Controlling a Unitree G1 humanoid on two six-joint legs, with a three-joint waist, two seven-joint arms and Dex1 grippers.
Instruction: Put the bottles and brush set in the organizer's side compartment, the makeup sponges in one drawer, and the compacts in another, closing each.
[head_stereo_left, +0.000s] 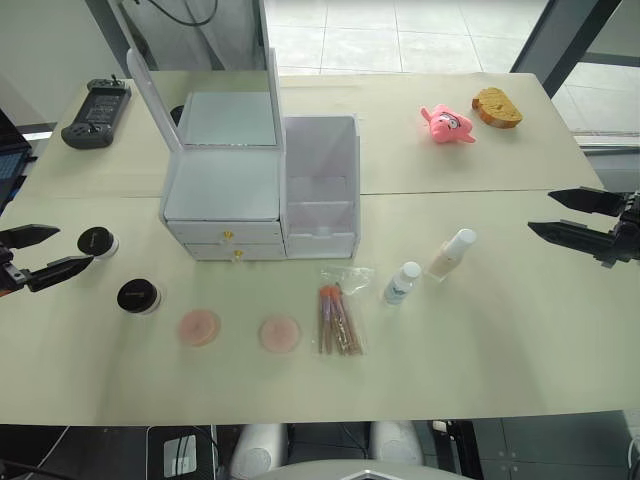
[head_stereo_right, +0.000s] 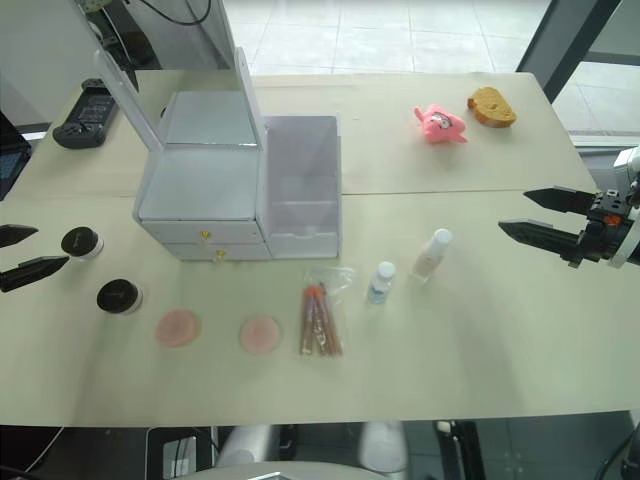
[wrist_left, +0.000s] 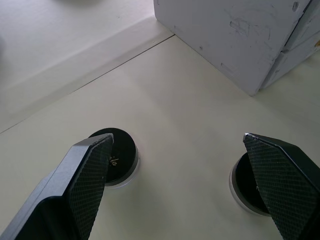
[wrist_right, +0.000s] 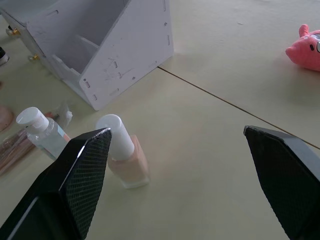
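Two pink sponges (head_stereo_left: 199, 327) (head_stereo_left: 279, 333) were seen lying flat nearest the camera, with the brush set (head_stereo_left: 340, 318) in its clear bag beside them, all roughly midway between the two grippers. Both bottles, the clear one (head_stereo_left: 402, 283) and the cream one (head_stereo_left: 452, 253), were found upright on the table (head_stereo_left: 500, 330), the cream one being the nearer to the right gripper (head_stereo_left: 563, 216) but still apart from it. That gripper was held spread wide and empty above the table's right edge, its fingers directed toward the bottles. At the left edge the left gripper (head_stereo_left: 42, 254) was likewise held parted, with nothing between its fingers; one compact (head_stereo_left: 97, 242) was seen just past its fingertips and the other (head_stereo_left: 138, 296) a little farther off, toward the sponges. The organizer (head_stereo_left: 258, 190) was stood beyond the compacts, farther from the left gripper, with its mirror lid raised, both drawers shut, and its side compartment (head_stereo_left: 320, 190) on the side facing the right gripper, no bottles or brushes in it. Well behind the right gripper's reach, a pink plush toy (head_stereo_left: 447, 124) and a piece of bread (head_stereo_left: 496, 108) were noted; a black controller (head_stereo_left: 97, 111) was seen at the far left corner.
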